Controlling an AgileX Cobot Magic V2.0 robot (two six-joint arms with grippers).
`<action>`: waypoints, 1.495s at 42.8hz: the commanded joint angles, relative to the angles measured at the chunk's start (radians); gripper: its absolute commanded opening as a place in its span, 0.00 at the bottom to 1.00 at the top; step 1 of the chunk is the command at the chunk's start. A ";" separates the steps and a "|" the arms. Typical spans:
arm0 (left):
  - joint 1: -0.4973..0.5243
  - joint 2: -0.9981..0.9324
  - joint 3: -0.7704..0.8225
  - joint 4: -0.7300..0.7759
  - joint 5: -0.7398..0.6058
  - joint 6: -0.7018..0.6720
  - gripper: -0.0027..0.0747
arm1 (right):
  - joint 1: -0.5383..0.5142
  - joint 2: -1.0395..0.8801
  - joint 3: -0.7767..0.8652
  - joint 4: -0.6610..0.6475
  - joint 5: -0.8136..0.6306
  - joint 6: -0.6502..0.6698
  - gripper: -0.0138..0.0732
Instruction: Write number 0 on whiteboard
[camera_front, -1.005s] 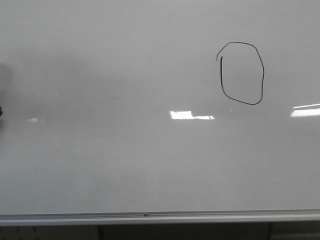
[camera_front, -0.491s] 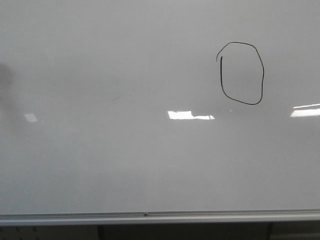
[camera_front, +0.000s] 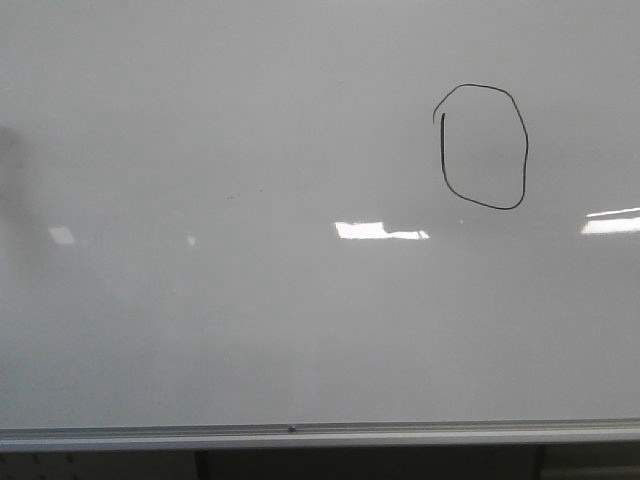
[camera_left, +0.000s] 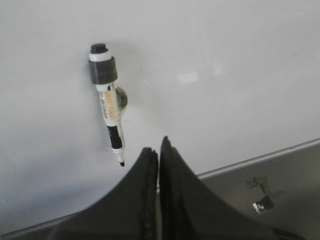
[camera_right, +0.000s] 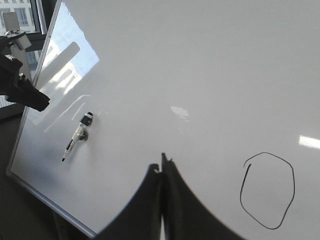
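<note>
One number 0 (camera_front: 483, 147) stands drawn on the whiteboard (camera_front: 250, 300), a thin black oval taller than wide, sitting toward two o'clock in the front view, with its line ends overlapping at about eleven o'clock on the loop. Along the board's lower edge runs a silver metal rail (camera_front: 300, 434). Neither arm shows in the front view. From the left wrist, the left gripper (camera_left: 159, 150) has its dark fingers pressed together with nothing between them, and a marker (camera_left: 108, 102) clings to the board just beyond the fingertips (uncapped nib pointing toward the rail, grey collar at the far end). From the right wrist, the right gripper (camera_right: 161, 167) is likewise closed on nothing, its tips hovering off the board; the 0 lies near it, while the marker (camera_right: 78, 135) sits well apart, near the board's far edge, close to the left arm's dark gripper.
</note>
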 joint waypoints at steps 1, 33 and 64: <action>-0.005 -0.069 -0.031 -0.049 -0.043 -0.006 0.01 | -0.004 0.010 -0.028 0.031 -0.052 -0.009 0.08; -0.005 -0.877 0.509 -0.157 -0.314 -0.006 0.01 | -0.004 0.010 -0.028 0.031 -0.052 -0.009 0.08; -0.005 -0.966 0.523 -0.234 -0.291 -0.006 0.01 | -0.004 0.010 -0.028 0.031 -0.052 -0.009 0.08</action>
